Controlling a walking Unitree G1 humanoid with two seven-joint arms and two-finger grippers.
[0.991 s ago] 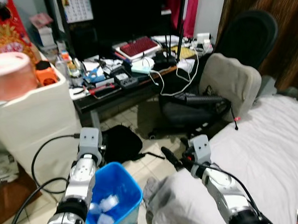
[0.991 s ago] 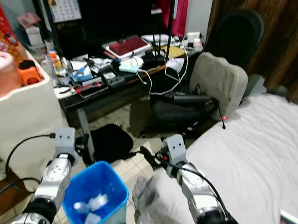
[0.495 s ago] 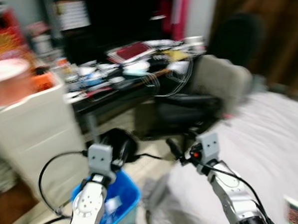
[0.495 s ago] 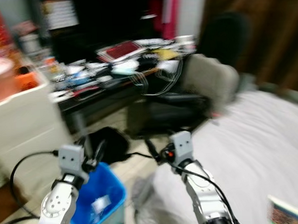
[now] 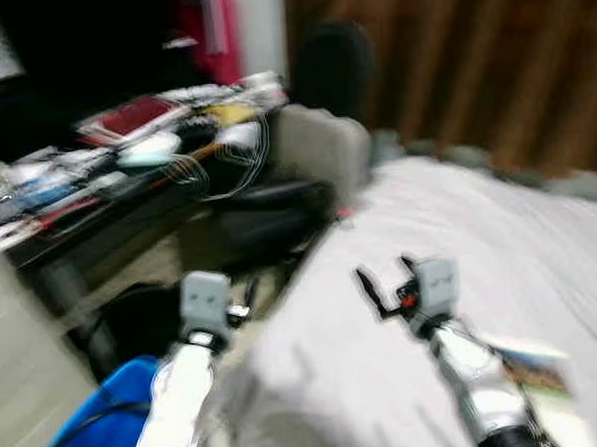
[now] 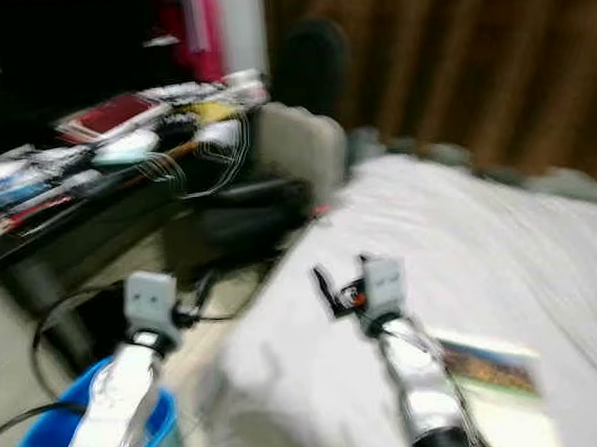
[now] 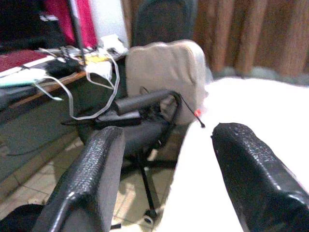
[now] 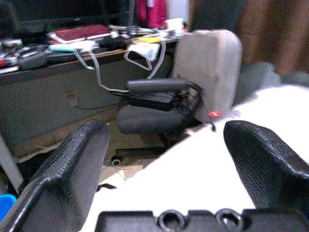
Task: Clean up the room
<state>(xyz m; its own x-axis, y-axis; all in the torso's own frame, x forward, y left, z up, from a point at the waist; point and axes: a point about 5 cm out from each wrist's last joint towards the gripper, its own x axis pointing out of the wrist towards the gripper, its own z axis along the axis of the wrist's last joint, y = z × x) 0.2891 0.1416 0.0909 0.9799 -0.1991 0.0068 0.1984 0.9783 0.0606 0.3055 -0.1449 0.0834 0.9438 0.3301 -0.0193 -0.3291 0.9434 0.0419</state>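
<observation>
The head views are smeared with motion blur. The right gripper [image 5: 384,287] hangs over the white bed [image 5: 500,243], its fingers spread apart and holding nothing. The left gripper [image 7: 166,159] is raised at the bed's left edge, fingers likewise parted and empty. A blue bin [image 5: 83,415] stands on the floor at the near left, just beside the left arm. A printed booklet [image 5: 531,366] lies on the bed to the right of the right arm. Farther off, an office chair [image 7: 161,87] with a beige cushion sits between the bed and a cluttered desk [image 8: 63,53].
</observation>
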